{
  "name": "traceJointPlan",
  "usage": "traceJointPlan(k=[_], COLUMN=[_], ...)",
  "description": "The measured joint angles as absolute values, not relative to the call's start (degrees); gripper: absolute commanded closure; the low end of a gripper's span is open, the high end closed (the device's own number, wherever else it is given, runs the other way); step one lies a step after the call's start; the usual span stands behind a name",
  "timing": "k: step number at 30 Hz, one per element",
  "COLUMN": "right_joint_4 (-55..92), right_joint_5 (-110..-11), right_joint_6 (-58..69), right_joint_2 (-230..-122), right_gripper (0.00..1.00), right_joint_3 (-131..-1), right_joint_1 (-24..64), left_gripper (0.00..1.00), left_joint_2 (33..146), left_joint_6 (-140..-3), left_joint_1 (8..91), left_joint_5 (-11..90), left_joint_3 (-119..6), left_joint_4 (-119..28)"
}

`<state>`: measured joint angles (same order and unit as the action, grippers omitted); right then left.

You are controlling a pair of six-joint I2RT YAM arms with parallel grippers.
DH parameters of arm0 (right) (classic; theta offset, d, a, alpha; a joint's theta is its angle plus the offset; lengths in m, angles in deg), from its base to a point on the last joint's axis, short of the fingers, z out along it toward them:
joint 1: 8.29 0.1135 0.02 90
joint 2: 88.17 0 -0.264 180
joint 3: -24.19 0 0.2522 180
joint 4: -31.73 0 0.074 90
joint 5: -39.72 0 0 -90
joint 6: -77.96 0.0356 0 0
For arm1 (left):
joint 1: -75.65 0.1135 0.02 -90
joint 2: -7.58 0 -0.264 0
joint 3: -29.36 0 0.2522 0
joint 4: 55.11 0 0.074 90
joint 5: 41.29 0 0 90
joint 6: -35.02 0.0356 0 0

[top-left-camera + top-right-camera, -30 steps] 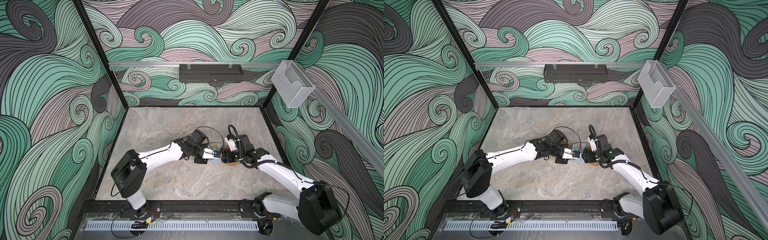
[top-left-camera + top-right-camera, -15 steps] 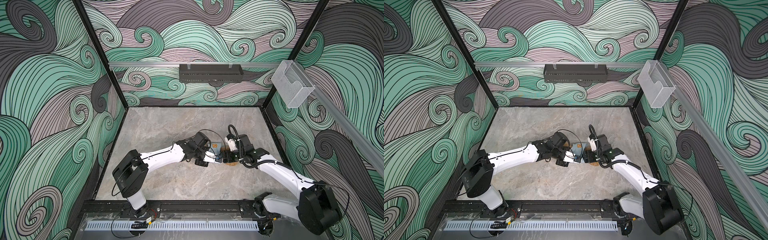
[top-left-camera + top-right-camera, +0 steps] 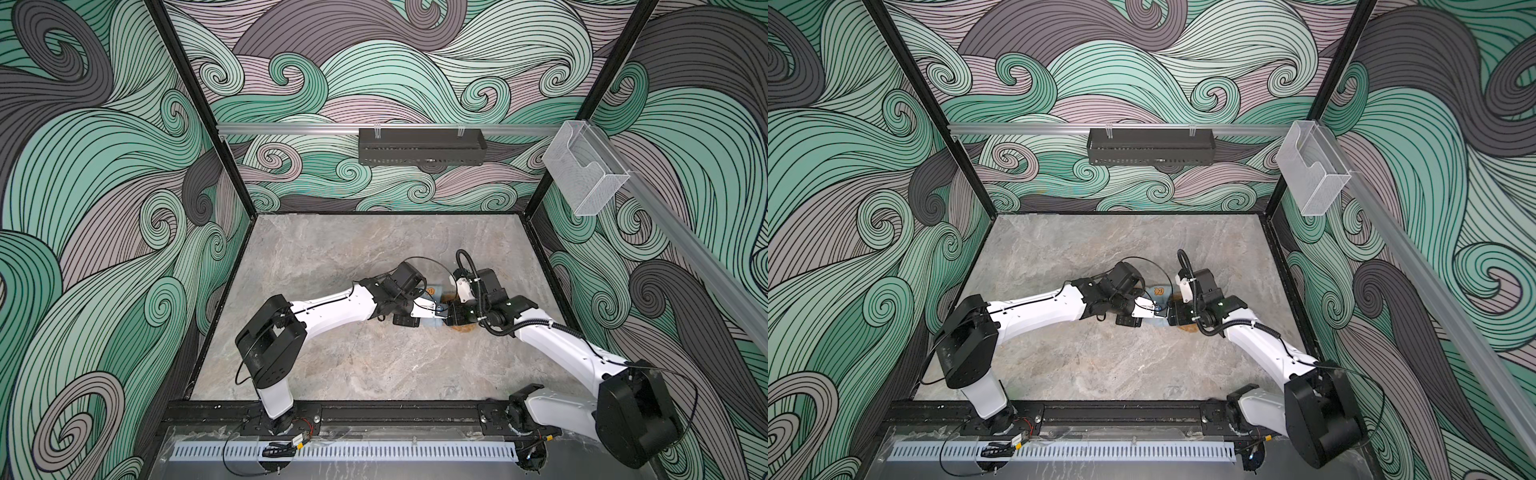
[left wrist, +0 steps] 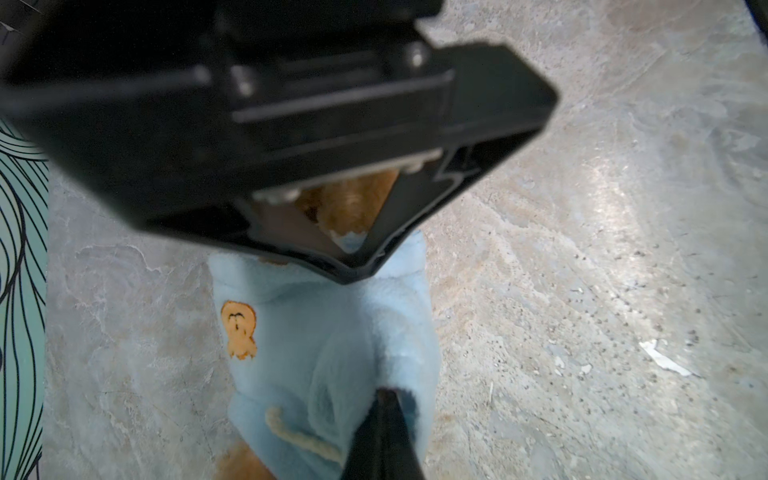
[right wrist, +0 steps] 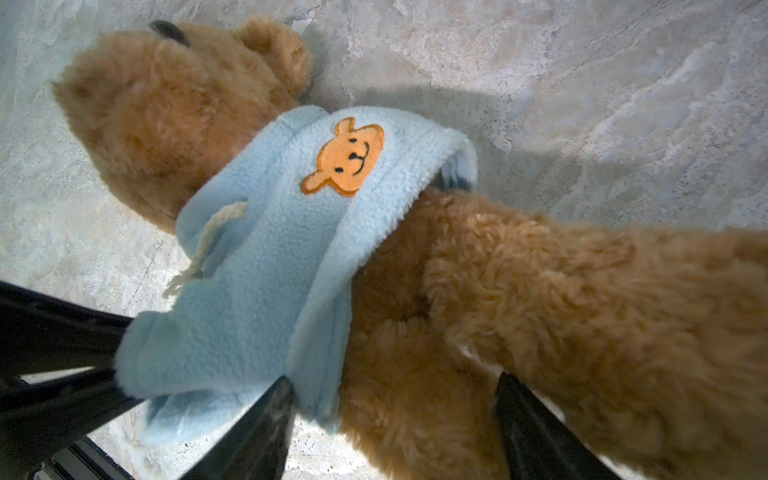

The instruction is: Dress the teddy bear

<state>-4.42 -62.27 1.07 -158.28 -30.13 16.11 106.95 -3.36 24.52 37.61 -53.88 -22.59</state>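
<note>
The teddy bear [image 5: 540, 299], golden-brown and shaggy, lies on the grey table with its head [image 5: 166, 116] away from the right wrist camera. A light-blue garment [image 5: 257, 266] with an orange bear patch covers its chest. My right gripper [image 5: 395, 380] has its jaws wide around the bear's lower body, fur filling the span. My left gripper [image 4: 388, 392] is shut on a fold of the garment [image 4: 316, 332]. In both top views the two grippers meet tip to tip, left gripper [image 3: 440, 308], right gripper [image 3: 451, 318]. They hide most of the bear [image 3: 461, 328].
A black tray [image 3: 422, 145] hangs on the back wall rail. A clear plastic holder [image 3: 586, 174] is fixed to the right wall. The arms' base rail [image 3: 374, 413] runs along the table's front edge. A white scrap [image 4: 665, 361] lies on the table.
My left arm has edged a little to the right, toward the right gripper, with the garment still in its grip. The right arm has not moved.
</note>
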Motion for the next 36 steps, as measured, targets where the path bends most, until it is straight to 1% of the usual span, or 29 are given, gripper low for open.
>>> traceJointPlan(k=[5,10,14,20,28,32,33,36], right_joint_4=[-4.01,-2.72,-0.93,1.5,4.06,6.72,7.45,9.04], right_joint_5=[-62.33,-63.23,-64.34,-65.48,-66.09,-67.03,-67.29,-68.41], right_joint_6=[1.42,2.42,4.0,6.38,8.04,9.0,9.26,9.68], right_joint_2=[-158.28,-158.71,-159.85,-160.57,-163.13,-164.53,-164.72,-165.25], right_gripper=[0.23,0.24,0.28,0.33,0.39,0.42,0.42,0.42], right_joint_3=[-29.97,-28.79,-27.61,-25.78,-25.41,-24.38,-24.03,-23.15], right_joint_1=[16.0,15.58,15.28,15.26,15.15,14.82,14.69,13.9], left_gripper=[0.91,0.82,0.76,0.72,0.62,0.62,0.63,0.77], left_joint_2=[108.2,109.33,109.55,111.41,113.97,115.17,115.41,116.39], left_joint_6=[-3.34,-2.49,-2.42,-2.25,-1.57,-1.64,-1.64,-1.73], left_joint_1=[24.52,24.52,24.52,24.5,24.5,24.34,24.28,24.08], left_joint_5=[37.66,35.82,33.75,31.89,31.95,33.09,33.29,34.12], left_joint_3=[-54.05,-54.05,-54.05,-54.14,-54.51,-54.05,-53.85,-52.89], left_joint_4=[-22.94,-22.85,-22.76,-22.72,-23.66,-26.46,-27.02,-30.11])
